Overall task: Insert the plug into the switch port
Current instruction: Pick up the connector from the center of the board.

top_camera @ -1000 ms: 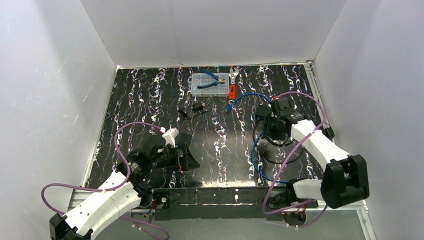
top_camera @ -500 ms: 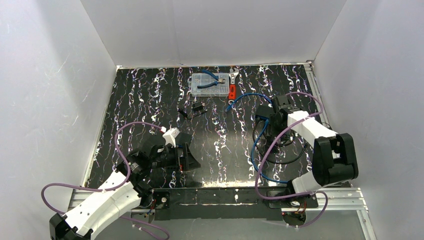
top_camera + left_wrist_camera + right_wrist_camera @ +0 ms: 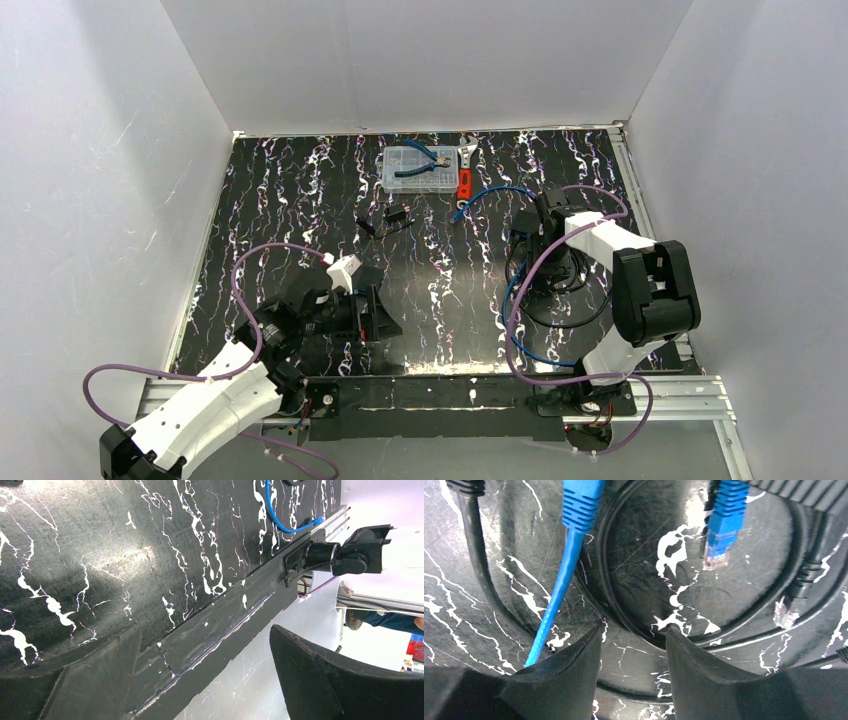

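My right gripper [image 3: 545,240] points down at a tangle of cables, and a flat black box [image 3: 524,222], apparently the switch, lies just to its left; its port cannot be made out. In the right wrist view the gripper [image 3: 633,630] stands open with nothing between the fingers and a black cable loop [image 3: 624,605] on the table under them. A loose blue plug [image 3: 723,522] lies ahead to the right, its clear tip toward me. A second blue boot [image 3: 581,502] sits ahead to the left. My left gripper [image 3: 385,315] [image 3: 205,630] is wide open, holding nothing, over the table's front edge.
A clear parts box [image 3: 420,168] with blue pliers on it and a red-handled wrench [image 3: 465,172] sit at the back. Small black parts [image 3: 398,216] lie mid-table. Another blue cable end [image 3: 458,212] and blue loops [image 3: 512,325] lie left of the right arm. White walls enclose three sides.
The right arm has folded up, its elbow swinging in and toward the back, with the gripper coming down to the cables. The left arm has not moved.
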`<action>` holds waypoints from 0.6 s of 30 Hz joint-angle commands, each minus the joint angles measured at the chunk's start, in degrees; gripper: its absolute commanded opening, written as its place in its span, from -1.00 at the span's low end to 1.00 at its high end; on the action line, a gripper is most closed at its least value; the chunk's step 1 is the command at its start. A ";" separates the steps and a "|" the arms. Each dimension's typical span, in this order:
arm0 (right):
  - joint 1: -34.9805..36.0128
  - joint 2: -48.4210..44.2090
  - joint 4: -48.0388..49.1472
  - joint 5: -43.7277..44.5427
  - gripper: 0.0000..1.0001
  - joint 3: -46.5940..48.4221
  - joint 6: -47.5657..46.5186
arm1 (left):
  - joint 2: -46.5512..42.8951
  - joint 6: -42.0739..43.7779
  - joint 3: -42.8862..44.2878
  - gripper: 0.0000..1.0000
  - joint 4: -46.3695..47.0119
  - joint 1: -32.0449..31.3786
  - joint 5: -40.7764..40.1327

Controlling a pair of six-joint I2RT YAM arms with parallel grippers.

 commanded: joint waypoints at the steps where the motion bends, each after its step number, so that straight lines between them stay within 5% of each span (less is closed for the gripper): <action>1: -0.05 1.15 -1.31 -4.63 0.08 1.60 -1.39 | -0.08 0.67 -1.05 0.99 0.29 -0.26 1.15; 10: 3.22 3.41 -2.29 -4.05 -0.23 0.02 0.40 | -0.66 0.58 -1.13 0.99 0.06 -0.34 1.13; 18: 5.22 3.90 -1.26 -3.83 -0.97 -1.09 1.75 | -0.89 0.48 -1.10 0.99 -0.14 -0.33 1.08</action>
